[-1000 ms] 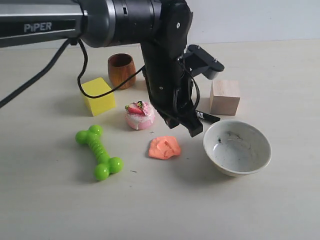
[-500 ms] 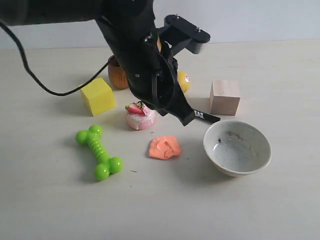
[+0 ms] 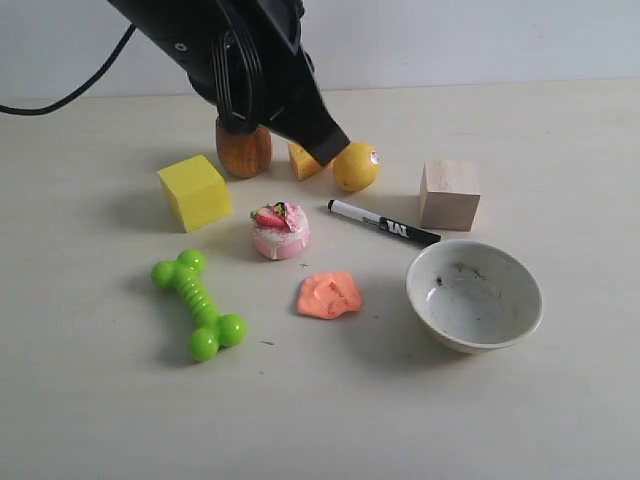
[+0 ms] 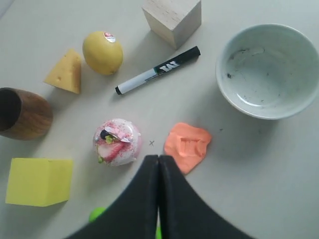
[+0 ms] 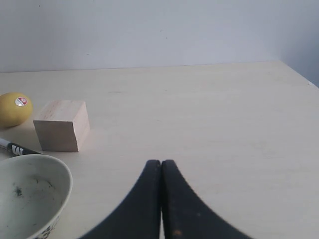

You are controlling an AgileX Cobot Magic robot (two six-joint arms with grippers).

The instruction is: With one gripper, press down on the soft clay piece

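The soft clay piece (image 3: 329, 296) is a flat salmon-orange lump with a dent in its top, lying on the table between the pink toy cake (image 3: 280, 231) and the white bowl (image 3: 474, 296). In the left wrist view the clay (image 4: 187, 146) lies just beyond the fingertips. My left gripper (image 3: 328, 150) is shut and empty, raised well above and behind the clay, near the lemon. The left gripper (image 4: 158, 158) shows its two fingers pressed together. My right gripper (image 5: 161, 163) is also shut on nothing, raised over bare table; it does not appear in the exterior view.
A green toy bone (image 3: 198, 304), yellow cube (image 3: 194, 191), wooden cup (image 3: 243, 150), cheese wedge (image 3: 303, 161), lemon (image 3: 355, 166), black-and-white marker (image 3: 383, 222) and wooden block (image 3: 449, 194) ring the clay. The right wrist view shows the block (image 5: 62, 125) and the bowl's rim (image 5: 62, 174).
My left arm has lifted and swung back to the left, away from the clay. The marker, lemon and cheese wedge that it covered now show.
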